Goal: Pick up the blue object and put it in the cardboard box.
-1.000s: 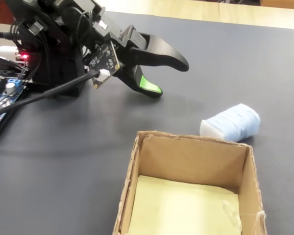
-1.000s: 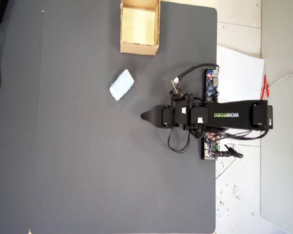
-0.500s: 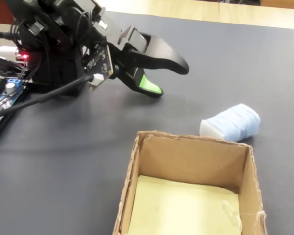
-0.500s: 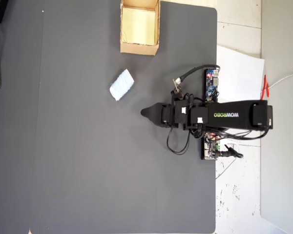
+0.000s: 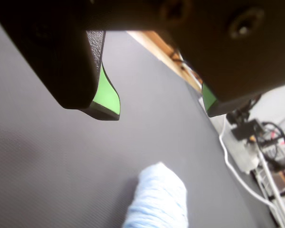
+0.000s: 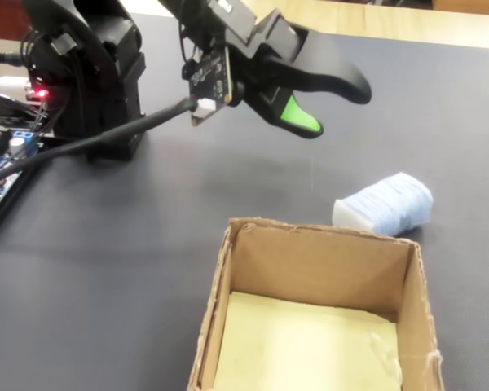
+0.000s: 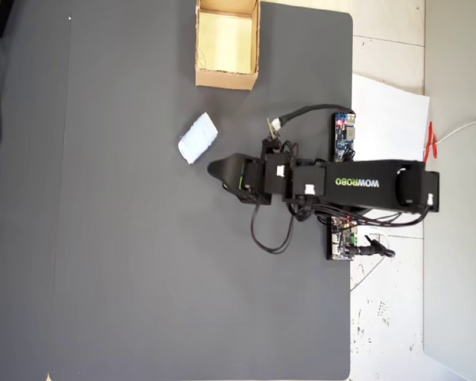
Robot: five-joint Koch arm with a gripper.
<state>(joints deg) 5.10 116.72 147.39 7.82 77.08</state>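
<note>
Wrist view: claw [image 5: 160, 112] released, its two green-lined fingers [image 5: 107, 97] well apart with bare dark mat [image 5: 47, 161] between them. The blue pad [image 5: 157, 202] lies below and ahead, outside the gap, untouched. Cables and clutter sit past the mat's far edge.

Fixed view: arm reaches out from its base at the left, claw [image 6: 330, 104] raised clear of the mat [image 6: 106, 236] and pointing right toward the pad [image 6: 385, 204]. Fingers parted, holding nothing. Pad lies on the mat just behind the far right corner of the cardboard box [image 6: 228, 277]. Box is empty; pale yellow floor showing.

Overhead view: arm stretches leftward from the mat's right edge. Claw [image 7: 222, 172] is near the pad [image 7: 197, 138] but not over it; pad sits between claw and box [image 7: 226, 78], which stands at the top edge.

Judged step: approach, before the grasp. Next move likely calls for swinging toward the pad, lowering so the fingers straddle it, then clenching.
</note>
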